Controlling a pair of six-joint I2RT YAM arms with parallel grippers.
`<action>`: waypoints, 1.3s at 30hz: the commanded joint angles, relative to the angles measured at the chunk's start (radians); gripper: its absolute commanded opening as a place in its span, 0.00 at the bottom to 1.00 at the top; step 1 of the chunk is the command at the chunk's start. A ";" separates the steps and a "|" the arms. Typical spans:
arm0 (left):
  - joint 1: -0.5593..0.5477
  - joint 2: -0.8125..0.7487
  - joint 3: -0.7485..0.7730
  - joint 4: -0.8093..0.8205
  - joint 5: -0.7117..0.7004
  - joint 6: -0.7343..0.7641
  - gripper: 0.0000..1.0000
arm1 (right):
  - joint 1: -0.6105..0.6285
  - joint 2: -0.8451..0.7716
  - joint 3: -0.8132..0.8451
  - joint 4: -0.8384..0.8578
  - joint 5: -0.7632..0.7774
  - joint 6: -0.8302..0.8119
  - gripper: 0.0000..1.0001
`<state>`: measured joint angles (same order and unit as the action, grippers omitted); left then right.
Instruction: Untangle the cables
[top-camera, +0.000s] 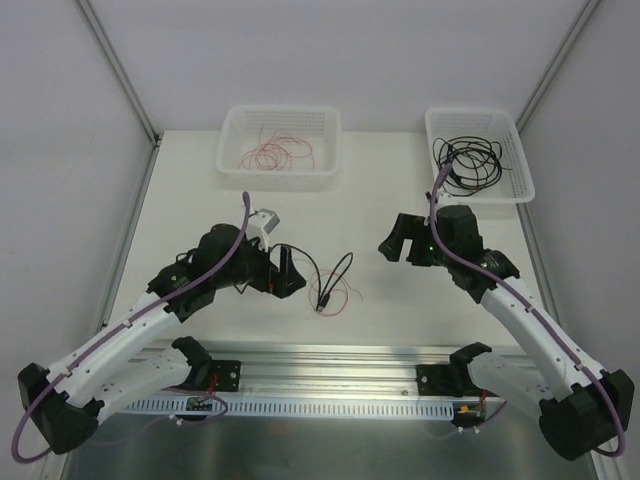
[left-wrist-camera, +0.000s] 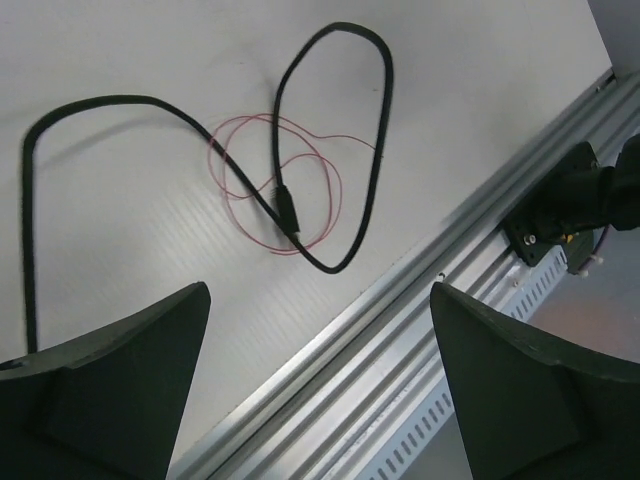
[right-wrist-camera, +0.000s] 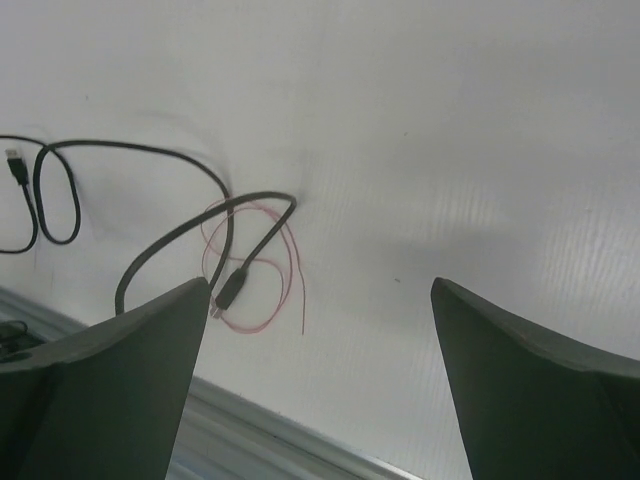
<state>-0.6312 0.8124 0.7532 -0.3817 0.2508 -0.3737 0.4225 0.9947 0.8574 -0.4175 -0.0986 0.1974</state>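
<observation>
A black cable (top-camera: 337, 270) lies in loose loops on the white table, crossed over a thin red-pink wire (top-camera: 338, 298). In the left wrist view the black cable (left-wrist-camera: 382, 120) has a plug (left-wrist-camera: 287, 210) lying on the red wire's loop (left-wrist-camera: 212, 160). One end of the cable runs down beside my left finger. My left gripper (top-camera: 287, 270) (left-wrist-camera: 318, 290) is open and empty, just left of the tangle. My right gripper (top-camera: 392, 240) (right-wrist-camera: 320, 285) is open and empty, to the right of the tangle. The right wrist view shows the cable (right-wrist-camera: 170, 150), the wire (right-wrist-camera: 295, 260) and a plug (right-wrist-camera: 230, 287).
A white basket (top-camera: 232, 170) at the back left holds red-pink wires. A second white basket (top-camera: 520, 185) at the back right holds black cables. A metal rail (top-camera: 330, 360) (left-wrist-camera: 420, 300) runs along the table's near edge.
</observation>
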 joint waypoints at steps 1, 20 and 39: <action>-0.177 0.062 0.047 0.076 -0.180 -0.096 0.93 | 0.070 -0.096 -0.098 0.147 -0.021 0.076 0.97; -0.410 0.515 0.179 0.115 -0.593 -0.255 0.00 | 0.373 0.010 -0.429 0.526 0.088 0.344 0.87; -0.409 0.358 0.164 0.115 -0.621 -0.376 0.00 | 0.572 0.337 -0.333 0.589 0.375 0.537 0.48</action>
<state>-1.0397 1.2106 0.8951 -0.2886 -0.3508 -0.7208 0.9855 1.2976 0.4835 0.1265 0.2214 0.6971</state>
